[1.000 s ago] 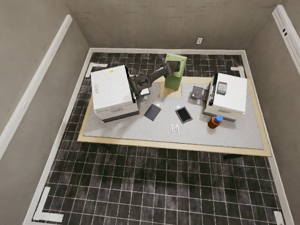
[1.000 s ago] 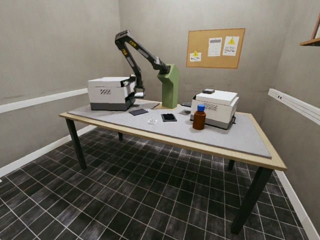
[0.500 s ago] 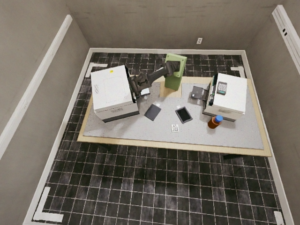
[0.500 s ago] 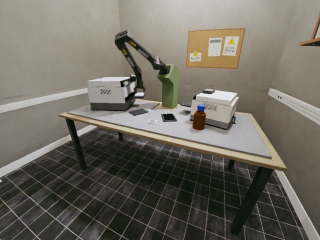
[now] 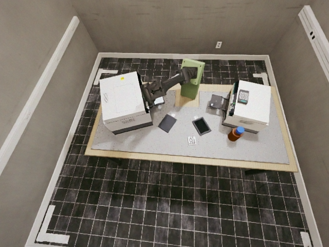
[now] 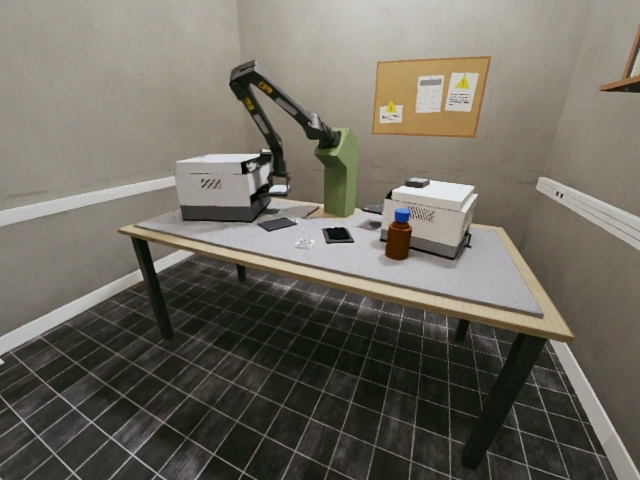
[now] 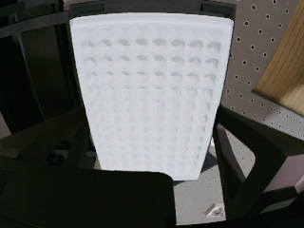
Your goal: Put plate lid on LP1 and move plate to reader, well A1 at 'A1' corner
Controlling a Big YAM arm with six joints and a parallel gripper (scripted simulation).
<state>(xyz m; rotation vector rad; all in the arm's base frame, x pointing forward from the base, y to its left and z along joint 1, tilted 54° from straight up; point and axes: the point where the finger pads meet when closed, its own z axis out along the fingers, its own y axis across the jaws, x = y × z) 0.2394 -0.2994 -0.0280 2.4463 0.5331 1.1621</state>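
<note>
The white plate (image 5: 159,100) (image 6: 279,189) (image 7: 152,95) is at the stage of the left machine, the reader (image 5: 122,98) (image 6: 222,180), wells up. My gripper (image 6: 279,185) (image 7: 151,111) points down over it, with a finger against each long side; it looks shut on the plate. The frames do not show whether the plate rests fully on the stage. A1 is unreadable. The dispenser (image 5: 251,103) (image 6: 429,211) stands at the right, its dark stage (image 5: 217,101) bare. Two dark bench positions lie between: a plain one (image 5: 167,123) and a framed one (image 5: 195,124). I cannot make out the lid.
The brown bottle (image 5: 234,135) (image 6: 398,241) with a blue cap stands upright in front of the dispenser. A small dark keypad (image 5: 243,96) lies on the dispenser's top. The green arm pedestal (image 5: 189,89) (image 6: 339,180) stands at the back. A printed tag (image 5: 192,140) lies near the front.
</note>
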